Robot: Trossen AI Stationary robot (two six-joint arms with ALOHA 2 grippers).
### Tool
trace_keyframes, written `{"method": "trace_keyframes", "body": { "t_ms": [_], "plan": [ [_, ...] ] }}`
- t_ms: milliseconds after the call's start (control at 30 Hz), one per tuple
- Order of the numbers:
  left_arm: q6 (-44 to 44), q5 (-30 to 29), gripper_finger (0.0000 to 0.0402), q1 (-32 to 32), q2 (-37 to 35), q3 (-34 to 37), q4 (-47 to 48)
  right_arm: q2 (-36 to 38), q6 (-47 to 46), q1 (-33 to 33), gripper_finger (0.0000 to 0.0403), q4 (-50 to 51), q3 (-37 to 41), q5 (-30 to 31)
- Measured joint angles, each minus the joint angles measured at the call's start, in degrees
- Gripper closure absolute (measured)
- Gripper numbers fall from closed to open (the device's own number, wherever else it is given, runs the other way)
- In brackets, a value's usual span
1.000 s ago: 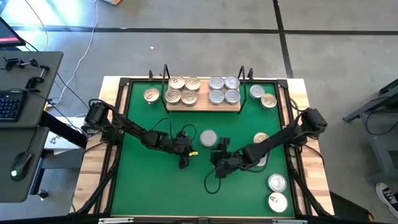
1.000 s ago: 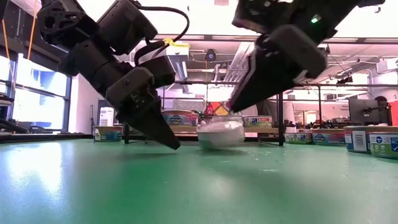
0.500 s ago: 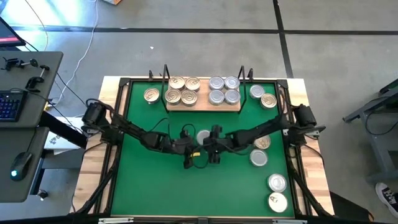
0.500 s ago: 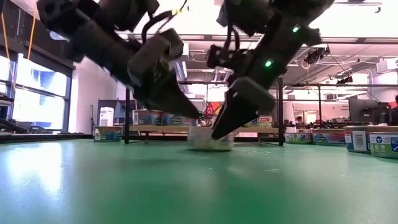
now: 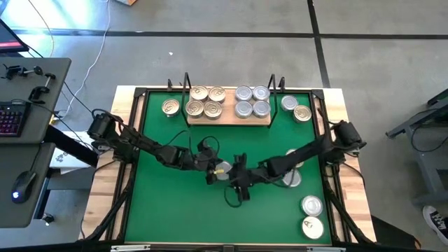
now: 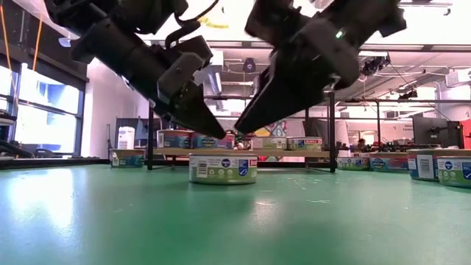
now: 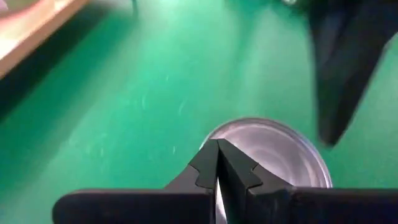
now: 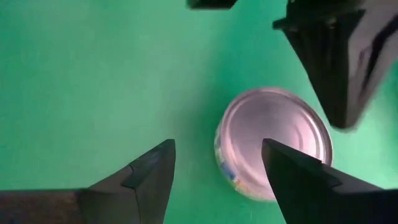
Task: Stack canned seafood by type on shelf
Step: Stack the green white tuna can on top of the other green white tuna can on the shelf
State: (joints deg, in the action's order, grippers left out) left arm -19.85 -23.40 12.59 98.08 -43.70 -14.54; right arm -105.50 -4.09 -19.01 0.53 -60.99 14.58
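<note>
The small round silver-lidded tin [image 6: 223, 168] sits flat on the green mat [image 6: 110, 221] mid-table, well short of the light wooden shelf [image 5: 228, 117]. The left gripper [image 6: 213, 132], fingers pressed together and empty, and the right gripper [image 8: 217, 167], spread wide and empty, both hang just above it. It looks ready for a clean pick.

No text can be read in these pictures. The tin [image 6: 223, 168] that stands on the green mat [image 6: 235, 221] has a paper label with a small blue round mark and some fine print, but the letters are too small to read. The tins on the shelf [image 6: 243, 152] and the tins at the right edge [image 6: 440, 165] carry similar labels, also not readable.
</note>
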Motion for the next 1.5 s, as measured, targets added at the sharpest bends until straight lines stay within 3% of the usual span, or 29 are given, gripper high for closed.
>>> {"method": "trace_keyframes", "body": {
  "t_ms": [433,767,1000,1267,1500],
  "plan": [
    [-2.0,3.4,0.0401,-3.1,1.4,0.0,1.5,5.7,-6.3,-8.6,0.017,10.1,0.0,14.3],
    [-2.5,4.5,0.0401,-4.5,6.1,0.0,2.0,5.6,-6.5,-8.8,0.017,10.4,0.0,14.2],
    [-2.5,2.2,0.0401,-3.8,1.4,0.0,3.6,5.6,-6.5,-8.8,0.017,10.4,0.0,14.1],
    [-2.5,10.3,0.0401,-3.2,0.8,-0.1,0.9,5.6,-6.4,-8.7,0.017,10.1,0.0,14.1],
    [-2.5,7.2,0.0402,-3.3,3.0,-0.2,0.9,5.6,-6.5,-8.7,0.017,9.9,0.0,14.1]
  ]
}}
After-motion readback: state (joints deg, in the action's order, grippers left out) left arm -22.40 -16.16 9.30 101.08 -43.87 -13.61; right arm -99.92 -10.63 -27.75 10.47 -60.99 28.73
